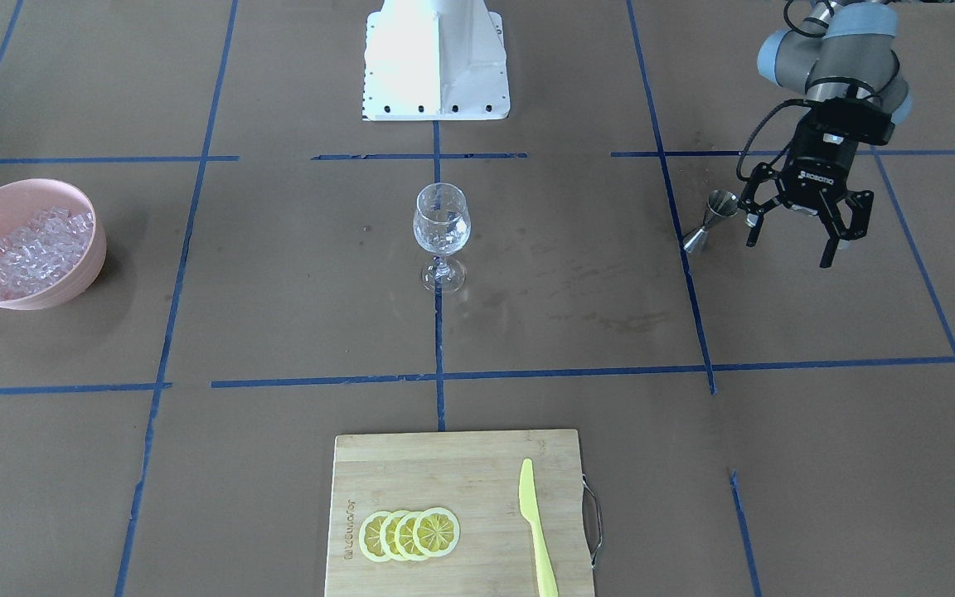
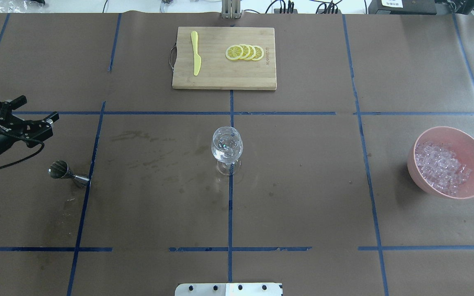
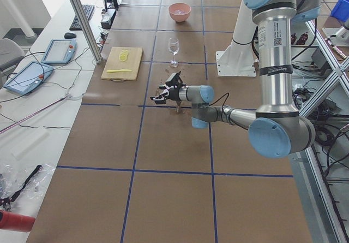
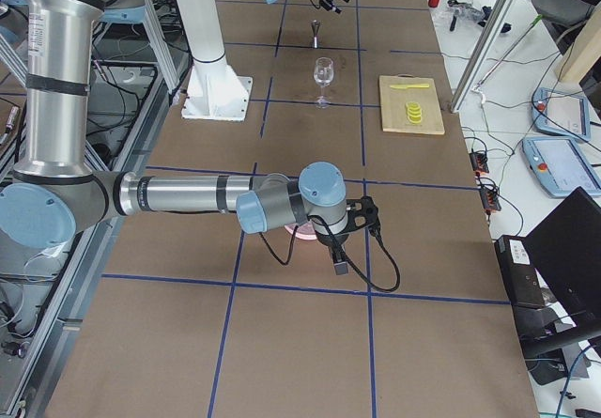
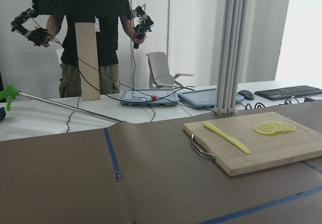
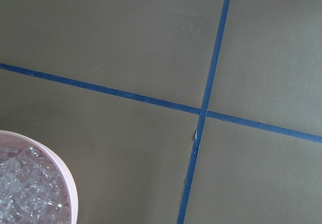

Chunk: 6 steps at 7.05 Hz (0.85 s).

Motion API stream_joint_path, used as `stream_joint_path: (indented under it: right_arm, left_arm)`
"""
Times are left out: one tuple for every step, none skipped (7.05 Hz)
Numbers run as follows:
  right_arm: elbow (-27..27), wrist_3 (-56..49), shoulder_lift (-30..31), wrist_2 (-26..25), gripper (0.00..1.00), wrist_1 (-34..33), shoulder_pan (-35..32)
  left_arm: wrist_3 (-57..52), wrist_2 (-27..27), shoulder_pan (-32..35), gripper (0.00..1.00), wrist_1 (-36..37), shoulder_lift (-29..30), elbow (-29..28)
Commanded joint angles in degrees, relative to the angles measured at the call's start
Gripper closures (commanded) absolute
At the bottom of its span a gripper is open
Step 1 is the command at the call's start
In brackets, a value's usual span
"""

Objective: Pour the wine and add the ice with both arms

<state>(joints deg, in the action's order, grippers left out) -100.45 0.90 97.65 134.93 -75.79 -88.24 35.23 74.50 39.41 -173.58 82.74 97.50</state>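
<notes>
A bamboo cutting board (image 2: 220,76) lies at the middle of the table's edge on the operators' side. Four overlapping lemon slices (image 2: 245,52) rest on it. A yellow-green plastic knife (image 2: 196,57) lies apart from them, nearer the board's metal handle (image 2: 171,57). Blue tape lines (image 2: 230,213) cross the brown paper (image 2: 303,185) covering the table. Beyond that edge a white bench carries two tablets (image 5: 151,97), a keyboard (image 5: 289,91) and a mouse (image 5: 245,94). A person (image 5: 85,32) stands behind it, holding wired controllers.

Read "ROBOTIQ" in white lettering on the left tool (image 1: 787,251) body. Spotted a burnt-in mark along the cutting board (image 1: 444,464) edge, too small to read.
</notes>
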Motion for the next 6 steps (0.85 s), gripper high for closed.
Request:
stream_joint_path:
  right_arm:
    - [-0.27,0.68,-0.01,0.07,0.0,0.03,0.0]
    - [-0.18,0.59,-0.01,0.07,0.0,0.03,0.0]
    - [-0.27,0.68,-0.01,0.07,0.0,0.03,0.0]
    - [-0.27,0.68,-0.01,0.15,0.0,0.03,0.0]
    - [-0.1,0.59,-0.01,0.15,0.0,0.03,0.0]
    - [0.08,0.59,-0.01,0.15,0.0,0.03,0.0]
  left_arm:
    - [-1.04,21.13,14.23,0.0,9.01,0.93,0.58]
    - [-5.48,28.86,21.6,0.0,14.79,1.11,0.5]
    - [-15.01,32.16,28.72,0.0,24.07,3.63,1.02]
    - [-22.59,33.06,34.45,0.0,33.73,5.57,1.72]
    - [-30.41,39.51,38.77,0.0,39.83,5.94,1.73]
    - [-31.09,50.28,45.34,0.0,47.38,6.03,1.38]
